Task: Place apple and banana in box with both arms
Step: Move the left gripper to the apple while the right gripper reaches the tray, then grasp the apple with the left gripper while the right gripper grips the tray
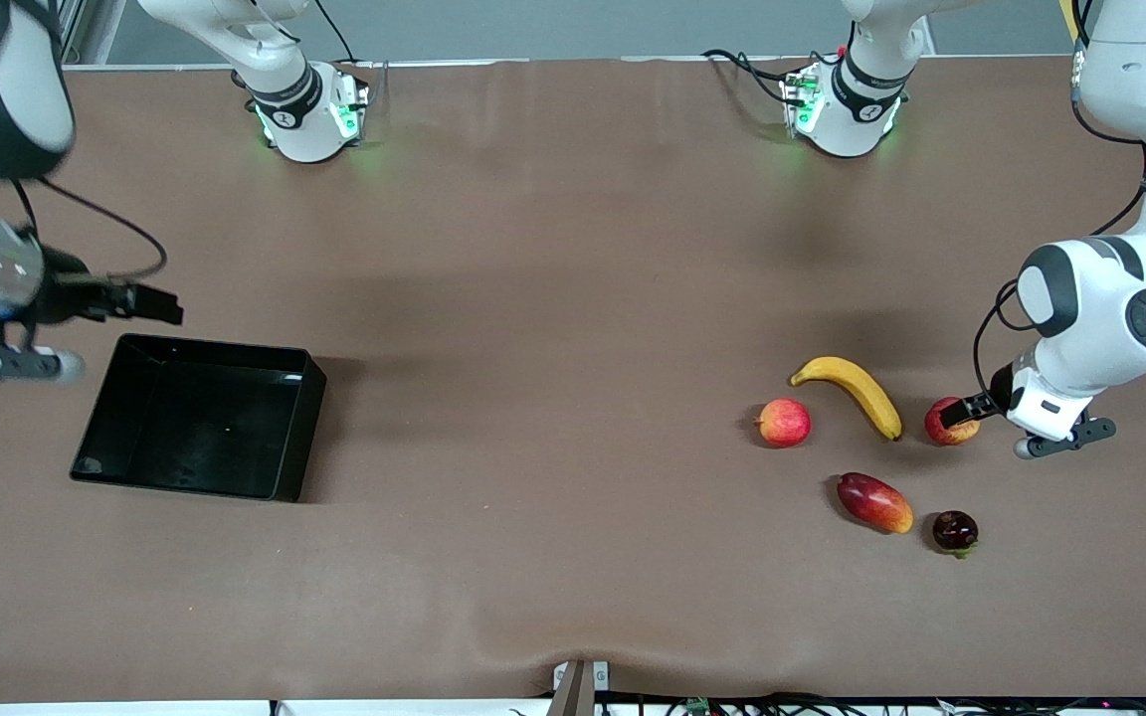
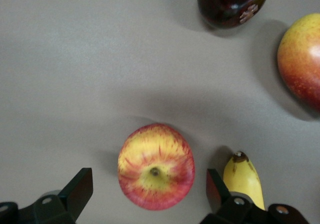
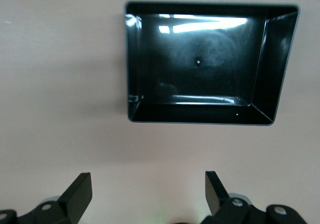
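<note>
The apple [image 1: 939,430] lies on the table at the left arm's end, beside the banana's [image 1: 852,391] nearer tip. My left gripper [image 1: 955,415] is open and above the apple, not closed on it. In the left wrist view the apple [image 2: 156,166] sits between the two fingers [image 2: 80,186], with gaps on both sides and the banana tip [image 2: 243,176] just outside one finger. The black box [image 1: 300,428] stands empty at the right arm's end. My right gripper [image 1: 150,298] is open and empty, over the table beside the box [image 3: 200,115].
A pinkish-orange round fruit [image 1: 784,423] lies beside the banana. A red-yellow mango [image 1: 874,502] and a dark round fruit [image 1: 955,530] lie nearer the front camera than the apple; both also show in the left wrist view, the mango [image 2: 302,59] and the dark fruit [image 2: 231,2].
</note>
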You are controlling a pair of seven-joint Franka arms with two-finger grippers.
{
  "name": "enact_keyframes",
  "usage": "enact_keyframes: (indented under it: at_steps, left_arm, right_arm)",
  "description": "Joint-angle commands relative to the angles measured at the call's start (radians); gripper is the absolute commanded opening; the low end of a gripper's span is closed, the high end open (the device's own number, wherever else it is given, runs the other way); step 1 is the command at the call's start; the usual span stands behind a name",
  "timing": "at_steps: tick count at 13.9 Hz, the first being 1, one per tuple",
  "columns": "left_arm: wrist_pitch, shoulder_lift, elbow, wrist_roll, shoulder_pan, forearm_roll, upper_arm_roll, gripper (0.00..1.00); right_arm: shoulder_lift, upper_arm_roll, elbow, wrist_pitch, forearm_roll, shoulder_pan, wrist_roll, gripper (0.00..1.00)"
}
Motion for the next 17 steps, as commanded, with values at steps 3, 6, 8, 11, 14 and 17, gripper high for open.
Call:
enact_keyframes:
  at_steps: [3, 6, 8, 11, 14, 17]
  left_arm:
    - [0.0, 0.065, 0.05, 0.003, 0.012, 0.008, -0.01, 1.0]
    - [0.0, 0.083, 0.053, 0.003, 0.009, -0.001, -0.01, 1.0]
    - [0.0, 0.086, 0.052, 0.004, 0.006, -0.001, -0.011, 0.92]
    - [-0.002, 0.082, 0.053, 0.007, -0.001, 0.003, -0.011, 0.11]
    - [-0.019, 0.037, 0.05, -0.002, -0.006, 0.006, -0.016, 0.0]
    - [-0.124, -0.038, 0.058, -0.002, -0.003, 0.006, -0.036, 0.0]
  right_arm:
    - [0.201, -0.009, 0.027, 0.071, 0.012, -0.12, -0.026, 1.0]
    - [0.266, -0.008, 0.025, 0.187, 0.034, -0.206, -0.179, 1.0]
    - [0.307, -0.008, 0.027, 0.194, 0.04, -0.249, -0.328, 1.0]
    - [0.343, -0.008, 0.025, 0.182, 0.065, -0.289, -0.352, 1.0]
    - [0.376, -0.009, 0.03, 0.199, 0.052, -0.355, -0.356, 1.0]
    - [0.452, -0.009, 0.039, 0.422, -0.024, -0.404, -0.372, 1.0]
